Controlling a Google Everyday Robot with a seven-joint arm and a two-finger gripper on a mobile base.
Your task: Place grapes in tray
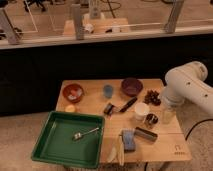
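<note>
The grapes point(152, 96), a small dark bumpy cluster, lie on the wooden table at the right, just right of the dark purple bowl point(131, 86). The large green tray point(55, 147) sits at the table's front left corner with a metal spoon point(85, 133) in it. My white arm point(187, 85) reaches in from the right. My gripper point(167, 114) hangs below it at the table's right edge, just right of and slightly nearer than the grapes. It holds nothing that I can see.
A red-brown bowl point(73, 92), a blue cup point(108, 91), a black marker point(128, 104), a white cup point(141, 110), a small tin point(151, 119), a lying metal can point(145, 133) and a blue sponge point(128, 140) stand between the grapes and the tray.
</note>
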